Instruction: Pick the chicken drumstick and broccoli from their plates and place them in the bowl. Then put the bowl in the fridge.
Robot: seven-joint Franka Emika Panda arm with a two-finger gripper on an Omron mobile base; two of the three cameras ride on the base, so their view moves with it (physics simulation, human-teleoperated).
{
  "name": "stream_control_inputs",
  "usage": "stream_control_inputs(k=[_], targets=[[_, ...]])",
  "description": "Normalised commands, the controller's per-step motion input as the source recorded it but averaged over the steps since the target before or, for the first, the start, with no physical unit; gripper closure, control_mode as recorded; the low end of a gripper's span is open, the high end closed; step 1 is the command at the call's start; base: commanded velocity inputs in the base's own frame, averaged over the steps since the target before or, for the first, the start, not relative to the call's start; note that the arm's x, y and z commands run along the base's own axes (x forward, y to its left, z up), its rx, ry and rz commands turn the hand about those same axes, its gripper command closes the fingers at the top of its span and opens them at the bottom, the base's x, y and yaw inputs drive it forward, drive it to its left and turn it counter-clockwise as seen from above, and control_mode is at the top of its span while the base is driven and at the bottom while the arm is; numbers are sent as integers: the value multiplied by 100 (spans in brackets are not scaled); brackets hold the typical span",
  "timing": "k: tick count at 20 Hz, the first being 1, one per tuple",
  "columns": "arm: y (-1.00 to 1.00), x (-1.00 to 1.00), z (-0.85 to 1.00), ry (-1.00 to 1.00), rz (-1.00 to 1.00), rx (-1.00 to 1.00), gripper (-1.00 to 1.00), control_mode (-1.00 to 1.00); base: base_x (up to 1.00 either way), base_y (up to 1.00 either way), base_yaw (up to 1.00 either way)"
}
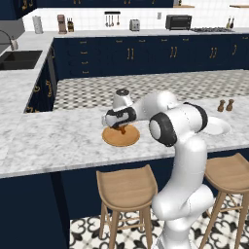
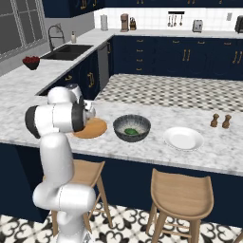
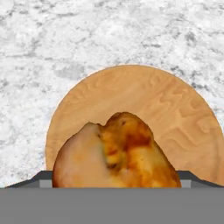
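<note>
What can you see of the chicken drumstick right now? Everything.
The chicken drumstick is glossy orange-brown, roasted, with a darker browned patch on top. The hand view shows its bulbous end close up, between the hand's finger tips, above the wooden plate. In the left base view it hangs from the hand just over that plate; contact with the plate cannot be told.

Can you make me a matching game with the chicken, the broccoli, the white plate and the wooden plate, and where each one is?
Things:
1. chicken drumstick
2. broccoli
3. white plate
4. wooden plate

Places or states:
A. inside the bowl
B. bare, near the two small shakers
C. at the tool, above the plate
D. on the counter under the chicken

Pairs: 1-C, 2-A, 3-B, 4-D
</note>
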Motion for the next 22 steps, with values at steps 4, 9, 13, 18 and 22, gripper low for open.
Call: stream_control_inputs(k=[4,9,13,18,22], targets=[[-63,-51,78,-1,0,0,100,-100,0,0,0],[-91,-39,67,1,-2,0,100,-100,0,0,0],[-100,-14,36,12,-7,0,100,-100,0,0,0],[-100,11,0,19,-10,0,100,-100,0,0,0],[-91,26,-1,10,-6,0,100,-100,0,0,0]])
